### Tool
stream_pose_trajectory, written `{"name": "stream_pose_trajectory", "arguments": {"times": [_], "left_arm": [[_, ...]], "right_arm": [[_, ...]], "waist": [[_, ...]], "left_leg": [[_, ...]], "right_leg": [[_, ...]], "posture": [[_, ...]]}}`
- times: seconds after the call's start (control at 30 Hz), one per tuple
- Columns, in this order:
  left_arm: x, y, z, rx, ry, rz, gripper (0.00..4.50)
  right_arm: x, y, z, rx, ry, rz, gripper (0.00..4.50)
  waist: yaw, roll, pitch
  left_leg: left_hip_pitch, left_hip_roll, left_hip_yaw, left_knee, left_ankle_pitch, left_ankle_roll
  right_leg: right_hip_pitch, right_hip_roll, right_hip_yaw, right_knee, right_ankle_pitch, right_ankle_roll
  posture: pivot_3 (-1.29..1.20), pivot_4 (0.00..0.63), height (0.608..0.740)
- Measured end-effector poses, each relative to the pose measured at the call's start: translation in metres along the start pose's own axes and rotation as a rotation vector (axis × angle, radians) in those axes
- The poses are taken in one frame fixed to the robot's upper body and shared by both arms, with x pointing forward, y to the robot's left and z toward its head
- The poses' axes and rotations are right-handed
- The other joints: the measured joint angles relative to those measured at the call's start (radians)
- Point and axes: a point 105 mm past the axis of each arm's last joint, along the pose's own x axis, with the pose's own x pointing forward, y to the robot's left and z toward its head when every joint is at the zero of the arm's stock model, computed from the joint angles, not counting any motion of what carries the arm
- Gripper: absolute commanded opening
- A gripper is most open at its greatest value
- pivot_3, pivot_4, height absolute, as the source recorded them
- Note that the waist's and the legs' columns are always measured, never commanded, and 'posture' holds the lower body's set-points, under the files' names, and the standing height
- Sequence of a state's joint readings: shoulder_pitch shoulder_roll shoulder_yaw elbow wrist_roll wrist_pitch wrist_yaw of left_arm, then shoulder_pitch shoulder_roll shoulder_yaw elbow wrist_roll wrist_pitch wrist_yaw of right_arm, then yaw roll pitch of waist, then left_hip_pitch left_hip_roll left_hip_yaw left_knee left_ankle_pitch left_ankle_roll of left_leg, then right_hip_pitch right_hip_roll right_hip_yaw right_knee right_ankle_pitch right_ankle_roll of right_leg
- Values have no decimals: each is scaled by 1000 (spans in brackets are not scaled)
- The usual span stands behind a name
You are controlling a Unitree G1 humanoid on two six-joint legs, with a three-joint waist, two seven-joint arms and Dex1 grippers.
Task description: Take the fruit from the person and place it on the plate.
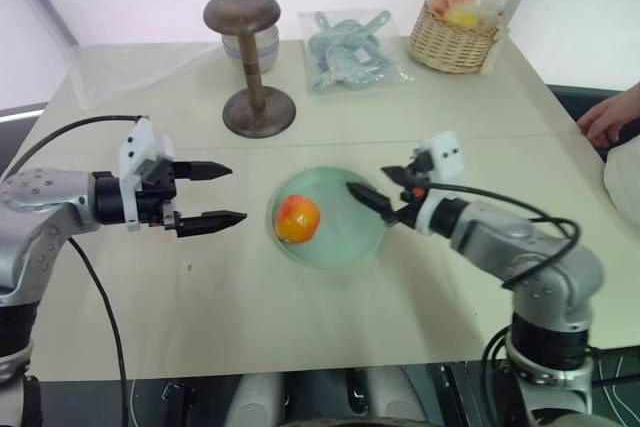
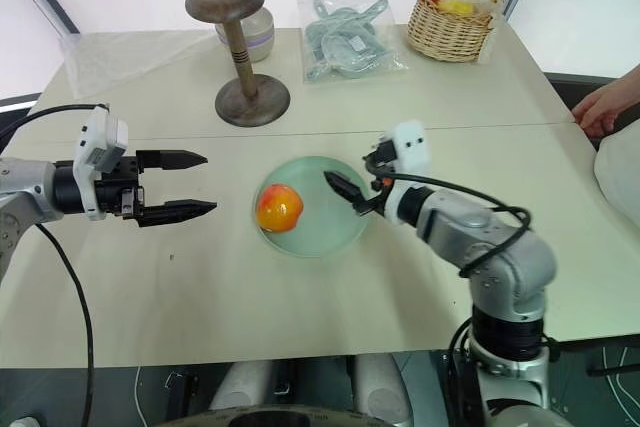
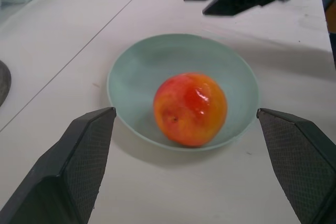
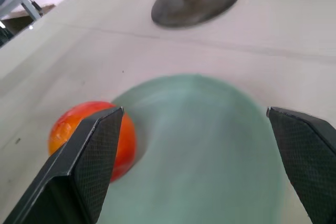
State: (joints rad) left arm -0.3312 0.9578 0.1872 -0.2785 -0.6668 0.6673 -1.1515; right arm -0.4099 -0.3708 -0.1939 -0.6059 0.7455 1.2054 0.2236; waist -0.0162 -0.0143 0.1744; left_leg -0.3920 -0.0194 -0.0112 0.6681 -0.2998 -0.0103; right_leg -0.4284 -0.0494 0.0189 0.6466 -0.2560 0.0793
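Right gripper [image 1: 375,187] (open) beside plated fruit [image 1: 297,219]

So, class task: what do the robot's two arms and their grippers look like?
Both arms are grey metal with rounded joints, and loose black cables run along them. Each wrist carries a white block-shaped housing. The left gripper and right gripper each have two black tapered fingers with finely textured inner pads.

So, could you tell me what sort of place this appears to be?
Probably a lab or demo tabletop set up for handover trials: a pale table with staged props, a wooden stand, a wicker basket of wrapped fruit.
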Motion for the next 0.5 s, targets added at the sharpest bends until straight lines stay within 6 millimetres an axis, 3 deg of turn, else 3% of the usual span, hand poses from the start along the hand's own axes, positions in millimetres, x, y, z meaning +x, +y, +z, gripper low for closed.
{"name": "stream_pose_trajectory", "arguments": {"times": [0.13, 0.27, 0.5], "left_arm": [[1, -1, 0, 2, 2, -13, 4500], [1, 2, 3, 6, -4, -18, 4500], [1, 3, 5, 11, -8, -23, 4500]], "right_arm": [[-24, -8, 13, -72, 5, 12, 4460], [-54, -3, 24, -199, 31, 62, 4460], [-88, -2, 21, -291, 109, 83, 4460]], "waist": [[2, 0, 0], [3, 0, 0], [1, -1, 0]], "left_leg": [[0, 0, 0, 0, 0, 0], [0, 0, 0, 0, 0, 0], [1, 0, 0, 0, 0, 0]], "right_leg": [[0, 0, 0, 0, 0, 0], [1, 0, 0, -1, 0, 0], [2, 1, 0, 0, 0, 0]], "posture": [[0, 150, 740], [0, 150, 740], [0, 150, 740]]}}
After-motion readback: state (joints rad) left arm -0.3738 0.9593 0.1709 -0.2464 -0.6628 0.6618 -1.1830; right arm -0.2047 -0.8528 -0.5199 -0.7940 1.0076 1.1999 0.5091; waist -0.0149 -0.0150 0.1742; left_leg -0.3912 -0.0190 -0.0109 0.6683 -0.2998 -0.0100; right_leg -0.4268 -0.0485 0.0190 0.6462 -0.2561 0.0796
